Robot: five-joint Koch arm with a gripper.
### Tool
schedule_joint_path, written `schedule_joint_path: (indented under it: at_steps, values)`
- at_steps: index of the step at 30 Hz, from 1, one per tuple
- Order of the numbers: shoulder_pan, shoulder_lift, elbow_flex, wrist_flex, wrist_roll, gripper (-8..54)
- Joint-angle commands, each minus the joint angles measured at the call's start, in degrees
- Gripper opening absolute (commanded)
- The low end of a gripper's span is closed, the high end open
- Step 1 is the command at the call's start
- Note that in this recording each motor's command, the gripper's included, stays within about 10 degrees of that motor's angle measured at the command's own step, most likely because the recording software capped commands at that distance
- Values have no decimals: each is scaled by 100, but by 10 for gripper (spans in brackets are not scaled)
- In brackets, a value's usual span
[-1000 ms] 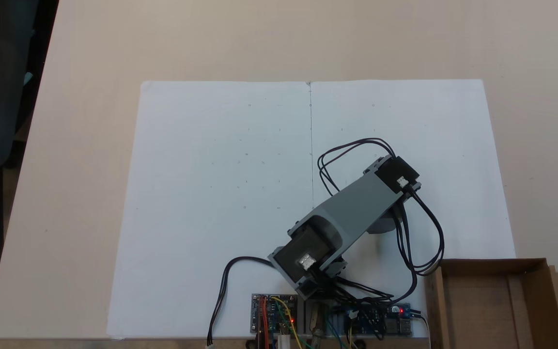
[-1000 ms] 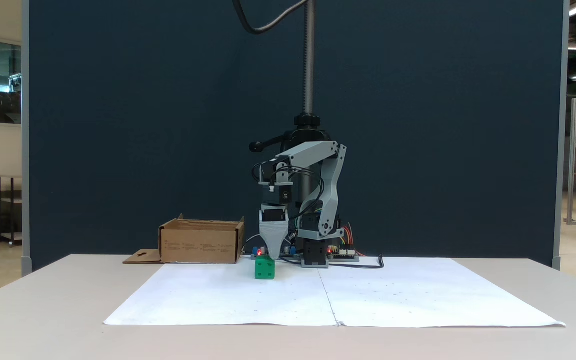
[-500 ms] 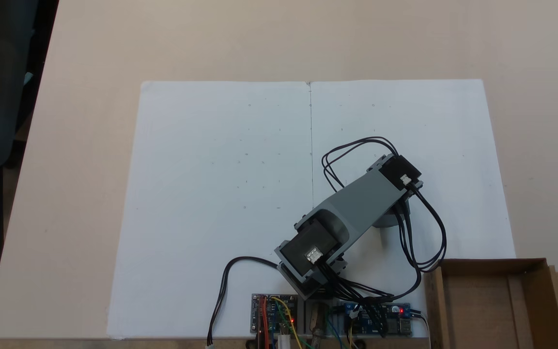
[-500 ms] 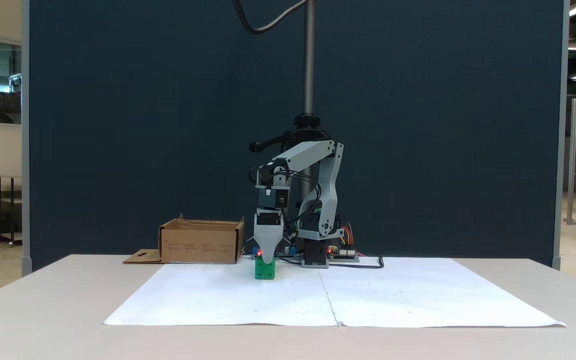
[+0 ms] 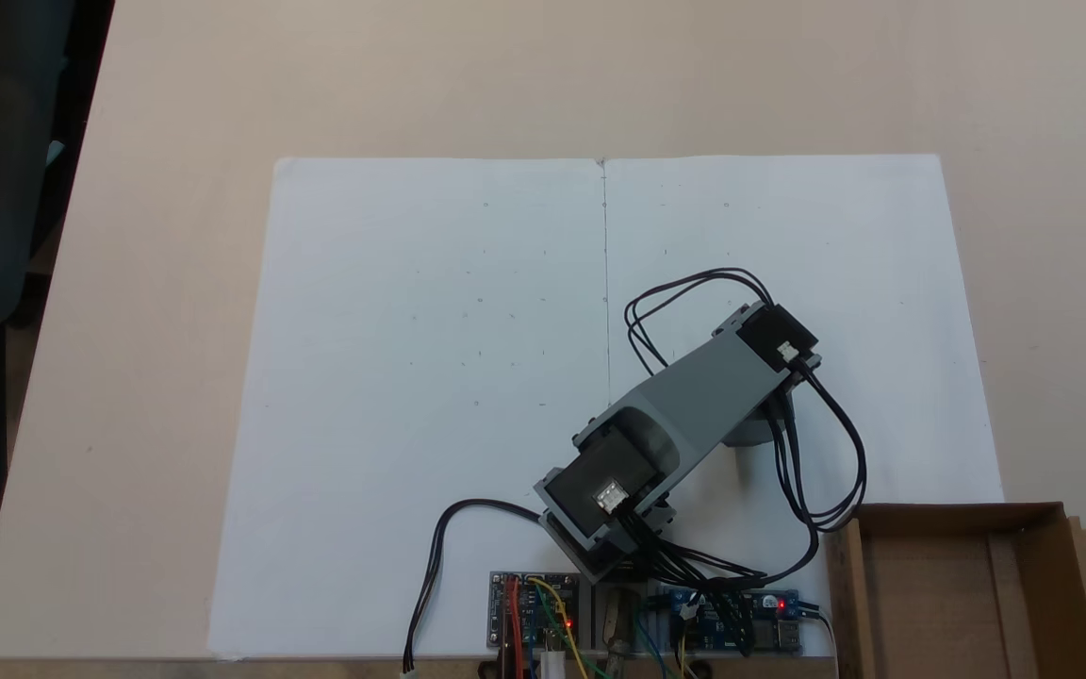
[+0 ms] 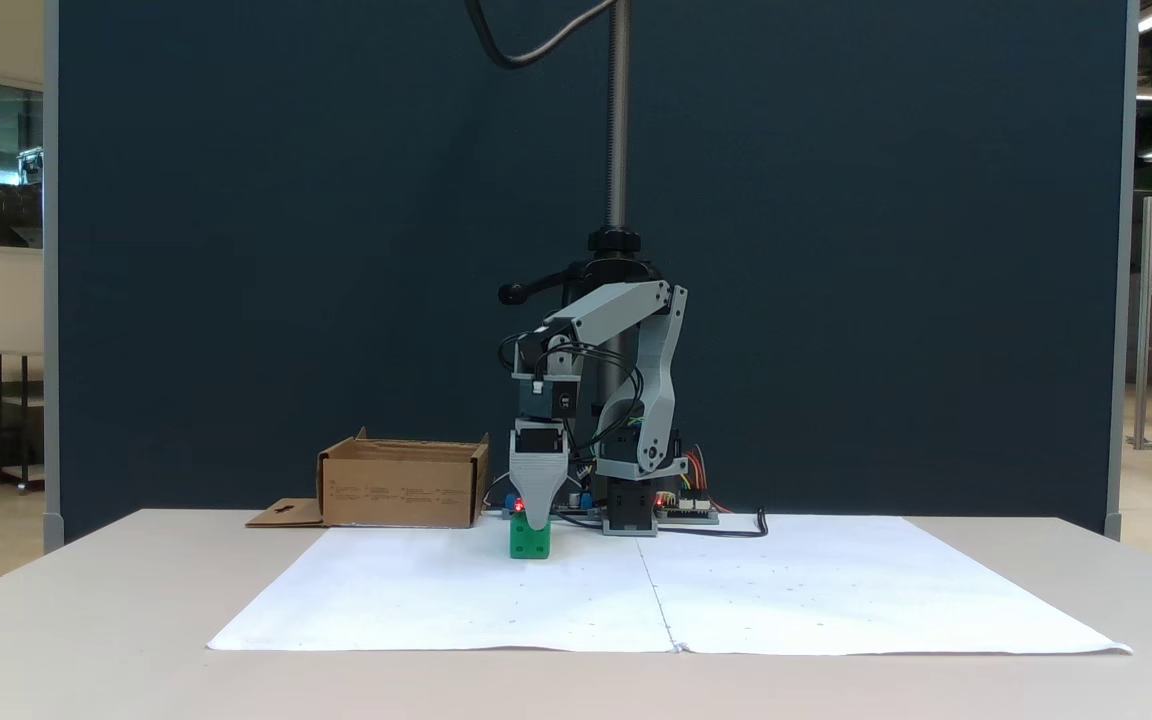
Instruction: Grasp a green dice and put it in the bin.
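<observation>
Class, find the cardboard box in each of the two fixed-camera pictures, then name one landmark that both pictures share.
Fixed view from above: the bin lies in the bottom right corner, over the white paper's corner.
Fixed view from the front: the bin stands left of centre, over the paper's far left corner.
Shared landmark: the white paper's middle seam.

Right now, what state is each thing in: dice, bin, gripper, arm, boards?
Dice: resting on the paper, not in the bin, gripper tip overlapping its top.
Bin: upright, open-topped, nothing seen inside it from above, flap lying flat.
Gripper: pointing straight down at the dice; jaws in line, open or shut unclear.
Arm: bent over the paper.
Boards: red lights lit.
</observation>
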Motion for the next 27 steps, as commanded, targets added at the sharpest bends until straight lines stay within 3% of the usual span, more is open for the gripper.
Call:
schedule_joint_path:
  at_steps: [1,27]
  values:
    - [97,62,-26,-176,439,432]
    - [70,-352,-9,-334,870,429]
